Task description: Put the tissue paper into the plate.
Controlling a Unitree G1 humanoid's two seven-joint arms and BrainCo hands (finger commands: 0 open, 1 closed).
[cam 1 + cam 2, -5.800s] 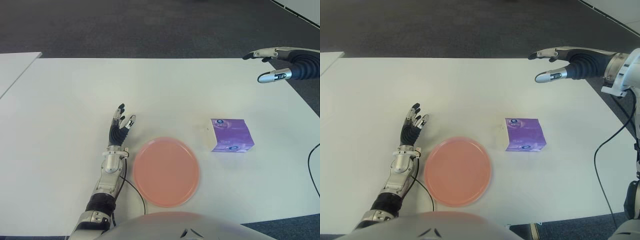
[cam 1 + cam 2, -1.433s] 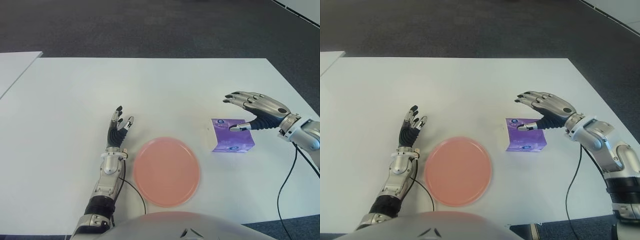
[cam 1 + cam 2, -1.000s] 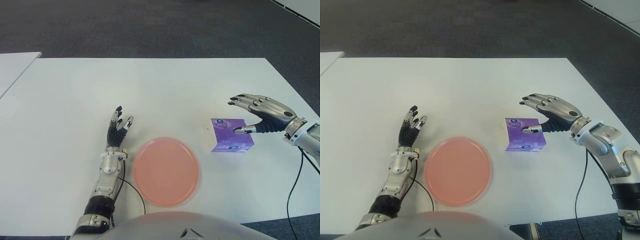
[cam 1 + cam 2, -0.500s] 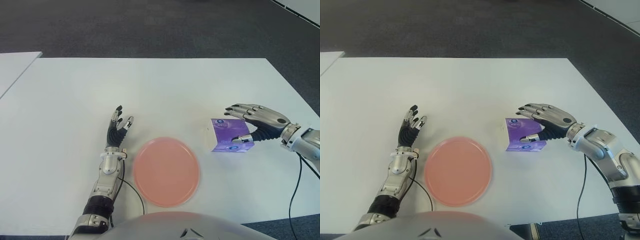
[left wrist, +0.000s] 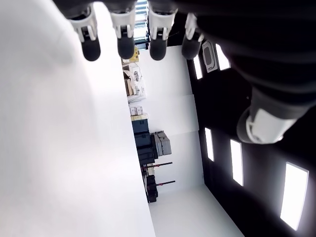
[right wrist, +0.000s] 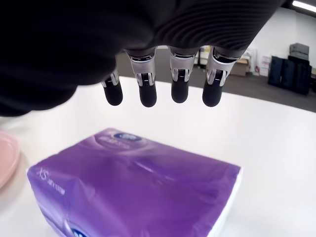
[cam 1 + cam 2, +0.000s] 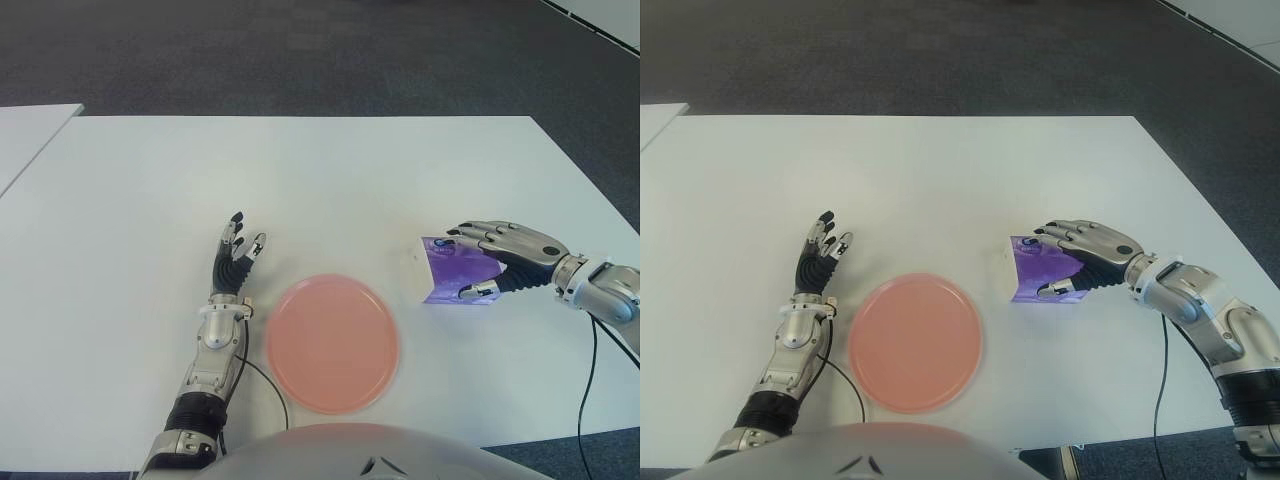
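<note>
Purple plastic tissue pack (image 7: 452,268) on white bench (image 7: 330,180); right hand (image 7: 500,258) cupped over it, fingers spread, no grip. Left hand (image 7: 236,262) open beside round pink plate (image 7: 333,343).

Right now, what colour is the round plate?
Pink; the round plastic plate shows best in the left eye view.

Bright even light, soft shadows, wrist-cam blur

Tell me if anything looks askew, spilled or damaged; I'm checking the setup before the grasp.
Nothing stands out. The purple tissue pack lies flat and intact on the white table, right of the empty pink plate. The right hand is spread over the pack, not closed on it. The left hand shows open, left of the plate.
</note>
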